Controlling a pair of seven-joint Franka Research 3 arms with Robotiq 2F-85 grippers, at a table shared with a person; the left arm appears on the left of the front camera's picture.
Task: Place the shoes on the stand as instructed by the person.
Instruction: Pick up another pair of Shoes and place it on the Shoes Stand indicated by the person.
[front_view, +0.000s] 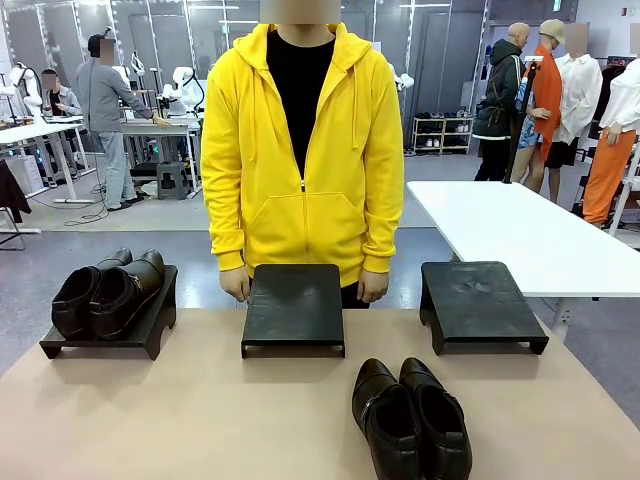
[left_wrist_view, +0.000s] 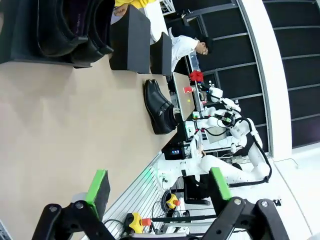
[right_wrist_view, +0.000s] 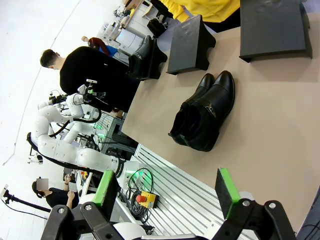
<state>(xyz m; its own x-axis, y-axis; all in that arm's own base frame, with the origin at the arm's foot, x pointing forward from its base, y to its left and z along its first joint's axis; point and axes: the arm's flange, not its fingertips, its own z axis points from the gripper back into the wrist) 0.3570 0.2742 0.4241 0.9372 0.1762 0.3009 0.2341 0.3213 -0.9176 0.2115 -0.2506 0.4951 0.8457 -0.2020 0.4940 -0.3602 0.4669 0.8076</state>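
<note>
- The right gripper (right_wrist_view: 166, 195) is held with jaws apart and empty. The left gripper (left_wrist_view: 160, 189) is likewise apart and empty.
- The loose pair of shoes (right_wrist_view: 202, 112) lies ahead of the right gripper, near the table's (front_view: 200, 420) near edge, right of centre.
- Its long axis runs from near edge to far edge, toes farthest.
- The right arm is judged nearer.
- Bare table surrounds the loose pair.
- The middle stand (front_view: 293, 305) and right stand (front_view: 480, 300) are unoccupied. The left stand (front_view: 155, 330) carries the second pair (front_view: 105, 290).
- The person's hands (front_view: 236, 283) are set at the middle stand's far corners.

No text, label, brand or number can be read. A small lit display (left_wrist_view: 174, 150) past the table edge is too small to make out.
</note>
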